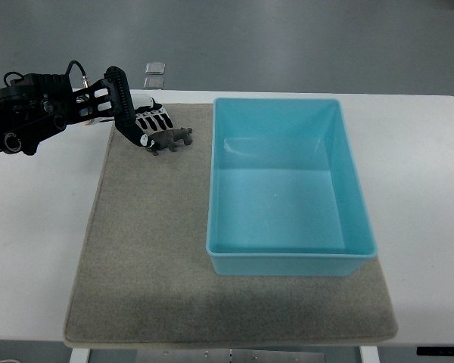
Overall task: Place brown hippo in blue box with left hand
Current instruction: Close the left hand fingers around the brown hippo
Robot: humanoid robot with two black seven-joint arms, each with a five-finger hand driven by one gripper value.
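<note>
The brown hippo [171, 140] stands on the grey mat [151, 249] near its far edge, just left of the blue box [346, 151]. The blue box is open, empty, and sits on the right half of the mat. My left hand [140, 125], black with long fingers, comes in from the upper left and hangs over the mat's far left corner. Its fingers are spread, and one fingertip [144, 141] is at the hippo's left end, touching it or nearly so. The hippo rests on the mat and is not lifted. My right hand does not show.
The mat lies on a white table [38, 227] with bare surface on both sides. Two small clear square objects [154, 74] lie just beyond the table's far edge, behind my left hand. The box's near wall [291, 265] is well back from the mat's front.
</note>
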